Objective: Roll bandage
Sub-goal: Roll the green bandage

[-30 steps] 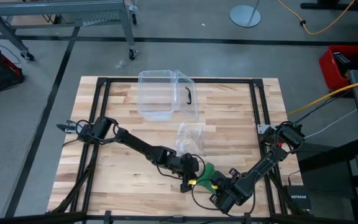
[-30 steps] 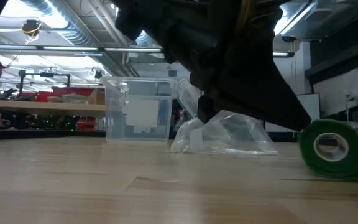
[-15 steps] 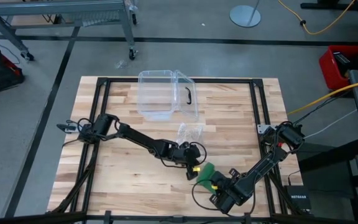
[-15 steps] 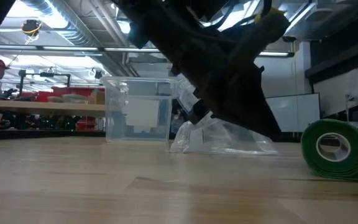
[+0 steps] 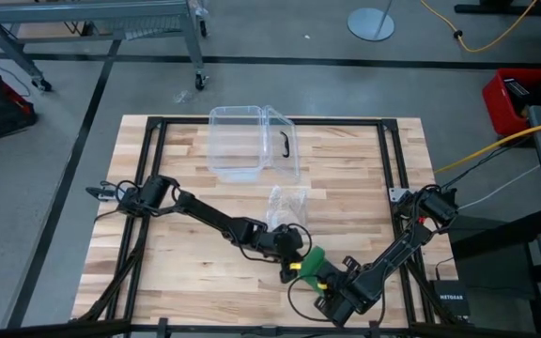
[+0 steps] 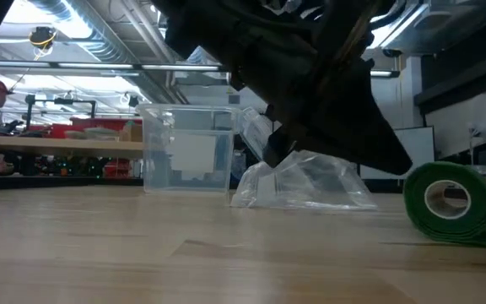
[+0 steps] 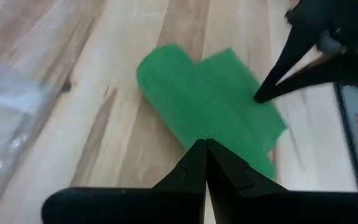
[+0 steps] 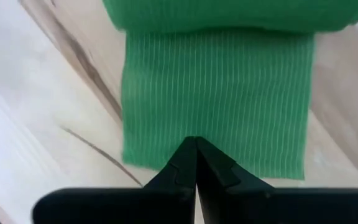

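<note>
You are looking down on a pale wooden counter point(image 5: 186, 253) with a black frame around its edges. Two dark robot arms reach in from either side and meet near the front edge, a little right of centre.

The bandage point(image 5: 310, 260) lies between them. It is matte green cloth, mostly wound into a stubby roll resting on its curved side, with a short flat tail spread on the wood toward the right arm. From counter height the roll point(image 6: 450, 203) shows its round end with a pale hollow core, and the tail runs out flat beneath it.

Your left end effector point(image 5: 293, 264) comes in from the left side, tilted down, with its two fingers pressed together and holding nothing. Its tip sits just beside the roll, on the side away from the tail point(image 7: 229, 118).

Your right end effector point(image 5: 323, 279) reaches in from the right side. Its fingers are also closed together and empty, with the tip at the free end of the flat tail point(image 8: 216, 99); you cannot tell whether it presses on the cloth.

Behind the bandage lies a crinkled clear plastic wrapper point(image 5: 287, 204). Farther back stands a clear plastic box point(image 5: 252, 143) with a black handle.
</note>
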Motion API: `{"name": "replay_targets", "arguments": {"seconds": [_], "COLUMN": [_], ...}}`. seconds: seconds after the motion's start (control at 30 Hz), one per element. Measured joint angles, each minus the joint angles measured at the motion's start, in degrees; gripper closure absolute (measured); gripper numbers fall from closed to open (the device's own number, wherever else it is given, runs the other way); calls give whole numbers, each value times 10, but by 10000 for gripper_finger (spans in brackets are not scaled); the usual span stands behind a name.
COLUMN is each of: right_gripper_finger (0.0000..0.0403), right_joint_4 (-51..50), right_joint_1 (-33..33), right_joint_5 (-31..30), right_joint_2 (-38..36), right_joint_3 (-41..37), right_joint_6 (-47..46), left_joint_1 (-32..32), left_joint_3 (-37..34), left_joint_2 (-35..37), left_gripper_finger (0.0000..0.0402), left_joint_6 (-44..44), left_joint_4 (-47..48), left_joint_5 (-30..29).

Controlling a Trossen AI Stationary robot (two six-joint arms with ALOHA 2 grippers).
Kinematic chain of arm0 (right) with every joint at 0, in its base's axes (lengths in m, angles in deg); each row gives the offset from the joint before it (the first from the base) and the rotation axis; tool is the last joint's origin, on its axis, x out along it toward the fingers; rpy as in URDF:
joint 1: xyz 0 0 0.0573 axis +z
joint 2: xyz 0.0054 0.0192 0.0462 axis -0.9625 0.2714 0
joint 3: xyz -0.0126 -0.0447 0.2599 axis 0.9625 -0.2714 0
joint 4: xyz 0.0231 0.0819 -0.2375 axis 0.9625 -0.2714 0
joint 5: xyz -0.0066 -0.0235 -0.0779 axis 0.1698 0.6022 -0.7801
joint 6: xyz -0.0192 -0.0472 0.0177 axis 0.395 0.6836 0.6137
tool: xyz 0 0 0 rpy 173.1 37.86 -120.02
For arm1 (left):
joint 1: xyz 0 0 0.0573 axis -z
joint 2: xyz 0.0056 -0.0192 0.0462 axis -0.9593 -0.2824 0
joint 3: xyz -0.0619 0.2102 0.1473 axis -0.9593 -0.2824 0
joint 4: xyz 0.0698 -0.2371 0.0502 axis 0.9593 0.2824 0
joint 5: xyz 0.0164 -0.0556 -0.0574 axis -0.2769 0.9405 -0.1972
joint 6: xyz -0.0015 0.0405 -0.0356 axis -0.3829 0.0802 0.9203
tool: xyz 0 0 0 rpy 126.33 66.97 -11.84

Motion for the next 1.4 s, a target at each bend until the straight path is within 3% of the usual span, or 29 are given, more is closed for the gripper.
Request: {"name": "replay_targets", "arguments": {"seconds": [0.4, 0.67, 1.0, 1.4], "right_gripper_finger": [398, 398, 398, 398], "right_joint_4": [-37, -65, -59, 45], "right_joint_1": [17, 4, -38, -100], "right_joint_5": [-93, -84, -64, -71], "right_joint_2": [-55, -43, -4, 18], "right_joint_3": [2, 1, 0, 0], "right_joint_6": [-36, -54, -10, 106], "left_joint_1": [-6, -23, -31, -12], "left_joint_3": [3, 3, 3, 3], "left_joint_2": [2, 2, 2, 2], "left_gripper_finger": [401, 401, 401, 401], "left_joint_6": [-18, -19, -25, -23], "left_joint_4": [-8, 11, 66, 75], "left_joint_5": [2, 0, 0, 39]}}
